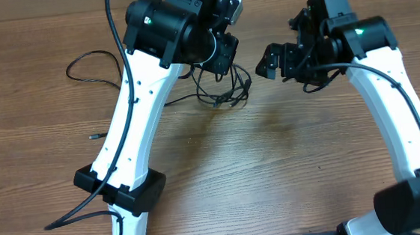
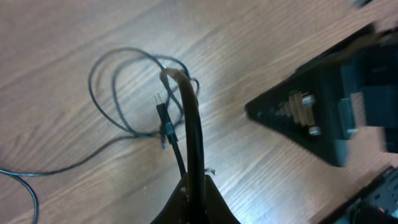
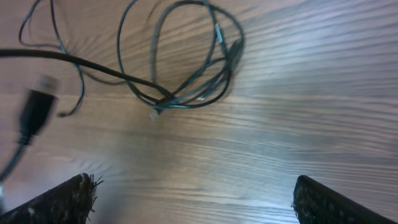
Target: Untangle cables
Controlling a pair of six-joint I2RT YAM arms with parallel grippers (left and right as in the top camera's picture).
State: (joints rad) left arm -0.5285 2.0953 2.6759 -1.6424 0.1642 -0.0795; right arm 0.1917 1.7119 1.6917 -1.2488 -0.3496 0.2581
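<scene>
1. Starting from the left gripper (image 2: 198, 190): its jaws are fully closed and they pinch one held strand (image 2: 191, 124) of the cables. The strand runs straight away from the fingertips, in line with the jaws.
2. Just past these fingertips, slightly to one side of the strand, lies a plug (image 2: 163, 111) with small silver pins. I cannot tell if it belongs to the same cord.
3. Beyond the plug, the tangle (image 1: 222, 94) spreads in loose loops on the table (image 3: 280, 137), almost directly under the left jaws.
4. The right gripper (image 3: 193, 190) has its jaws as wide as they go, with nothing between them.
5. From the right jaws the tangle lies ahead, apart from the fingertips and a little toward one finger. Its bundled part lies slantwise, more across the opening than along it.
6. Nearer to the right wrist camera, on that same side, a raised strand crosses the view and a blurred hanging plug (image 3: 34, 115) dangles above the table.
7. My judgement: the left arm is nearer but already busy, so the free right jaws should go forward to a loop. They would close across the bundle and draw it away from the held strand.
</scene>
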